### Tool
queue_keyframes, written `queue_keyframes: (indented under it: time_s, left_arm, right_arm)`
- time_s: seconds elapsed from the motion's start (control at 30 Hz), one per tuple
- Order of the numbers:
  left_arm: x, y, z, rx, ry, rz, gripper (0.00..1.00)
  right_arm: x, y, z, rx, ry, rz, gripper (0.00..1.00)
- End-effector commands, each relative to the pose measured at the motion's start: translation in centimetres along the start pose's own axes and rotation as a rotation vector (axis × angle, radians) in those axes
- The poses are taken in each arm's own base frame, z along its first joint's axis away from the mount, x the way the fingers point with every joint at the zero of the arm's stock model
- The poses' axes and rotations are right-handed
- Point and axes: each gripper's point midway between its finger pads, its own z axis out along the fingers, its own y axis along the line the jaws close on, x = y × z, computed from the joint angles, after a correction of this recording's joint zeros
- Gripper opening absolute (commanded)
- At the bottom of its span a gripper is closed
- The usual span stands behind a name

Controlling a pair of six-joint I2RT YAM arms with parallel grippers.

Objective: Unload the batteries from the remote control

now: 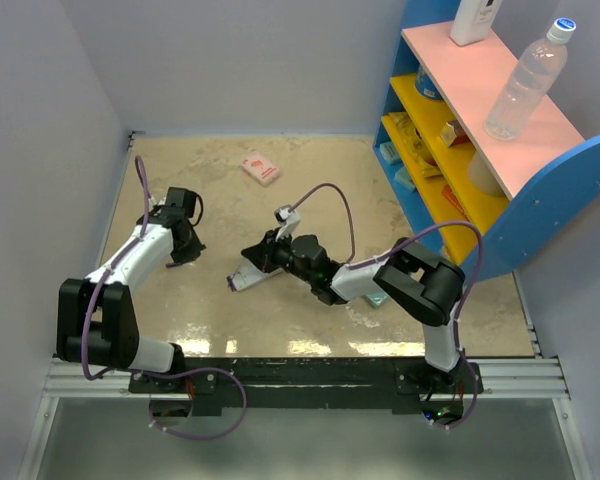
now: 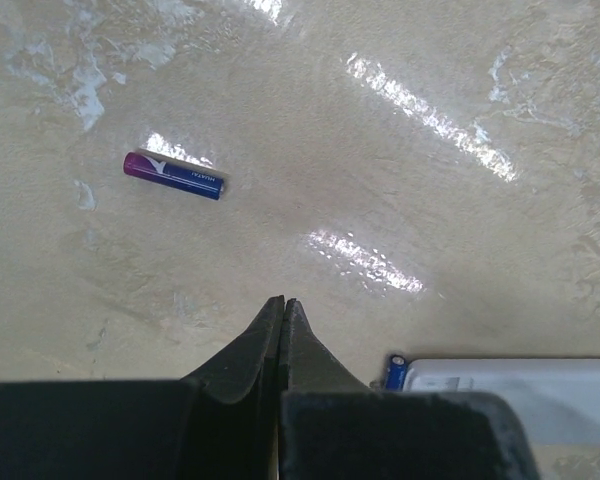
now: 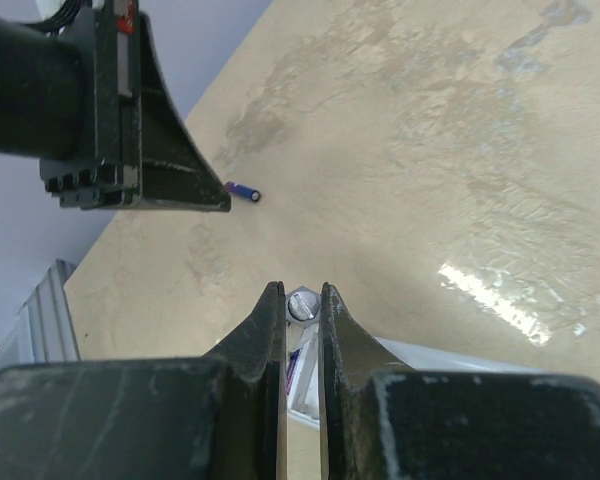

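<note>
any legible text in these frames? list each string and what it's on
"HUATAI": white print on the blue end of the loose battery on the table, left wrist view; small, so the reading is uncertain.
Pink packet: printing too small to read.
White bottle on top of the shelf: dark label mark, unreadable.
Items on the lower shelf levels: too small and blurred to read.
Nothing else legible.

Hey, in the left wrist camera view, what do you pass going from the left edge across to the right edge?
loose battery → left gripper, tips closed → end of a second battery → white remote control
</note>
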Motion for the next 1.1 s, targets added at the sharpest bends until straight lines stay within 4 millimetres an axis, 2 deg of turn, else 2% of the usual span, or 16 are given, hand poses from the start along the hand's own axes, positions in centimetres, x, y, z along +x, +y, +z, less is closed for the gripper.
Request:
queue_keyframes:
  time_s: [0.0, 0.13, 0.3, 0.33, 0.4, 0.47, 0.53, 0.6, 0.7, 0.73, 0.8, 0.83, 0.87, 0.93, 1.0, 1.07]
  left_arm:
    - [-0.4, -0.7, 0.0, 0.061, -0.024, 0.021, 0.00]
    - [-0.2, -2.0, -0.1, 0.142, -0.018, 0.054, 0.00]
    - [-0.5, -2.8, -0.4, 0.196, -0.038, 0.084, 0.00]
    - [-0.6, -3.1, -0.7, 0.224, -0.044, 0.116, 0.00]
    - [-0.1, -5.0, -1.4, 0.353, -0.032, 0.166, 0.00]
    - [-0.5, -6.5, -2.7, 0.459, -0.064, 0.186, 0.00]
    - [-0.4, -6.9, -3.5, 0.507, -0.090, 0.191, 0.01]
    - [-0.3, -7.2, -3.8, 0.539, -0.097, 0.200, 0.04]
    - [-0.1, -7.2, -3.8, 0.545, -0.093, 0.223, 0.11]
    - [-0.1, -7.2, -4.0, 0.551, -0.098, 0.231, 0.16]
    - [0.1, -7.6, -4.5, 0.587, -0.101, 0.241, 0.22]
    - [-0.1, -7.9, -5.2, 0.615, -0.121, 0.253, 0.25]
    - [0.1, -8.6, -6.0, 0.673, -0.123, 0.268, 0.28]
    - [0.4, -9.9, -8.0, 0.797, -0.150, 0.303, 0.41]
    - [0.8, -10.7, -9.7, 0.875, -0.179, 0.324, 0.65]
    - [1.3, -11.4, -10.7, 0.921, -0.188, 0.349, 0.71]
  right_arm:
    - [-0.8, -3.7, -0.4, 0.148, 0.011, -0.078, 0.00]
    - [-1.6, -1.2, -0.7, 0.048, 0.024, -0.075, 0.00]
    - [-4.1, 0.7, -0.9, 0.033, 0.028, -0.078, 0.00]
    - [-4.4, 0.7, -1.0, 0.039, 0.028, -0.074, 0.00]
    - [-5.0, 0.3, -1.0, 0.053, 0.060, -0.035, 0.00]
    - [-6.0, -0.2, -1.5, 0.069, 0.077, -0.003, 0.00]
    - [-6.9, 0.2, -2.0, 0.058, 0.088, 0.009, 0.00]
    - [-7.0, -0.7, -2.6, 0.094, 0.149, 0.029, 0.00]
    - [-6.8, -1.9, -4.0, 0.141, 0.257, 0.046, 0.00]
    - [-6.0, -2.5, -5.0, 0.160, 0.328, 0.054, 0.00]
    - [-6.2, -2.7, -6.4, 0.187, 0.347, 0.056, 0.00]
    - [-5.3, -3.8, -7.7, 0.224, 0.395, 0.068, 0.00]
    - [-5.4, -3.9, -8.5, 0.231, 0.416, 0.071, 0.00]
    - [-4.3, -5.8, -10.5, 0.288, 0.494, 0.085, 0.00]
    - [-4.2, -6.9, -11.7, 0.319, 0.520, 0.094, 0.00]
    - [-3.4, -8.4, -13.1, 0.345, 0.576, 0.126, 0.00]
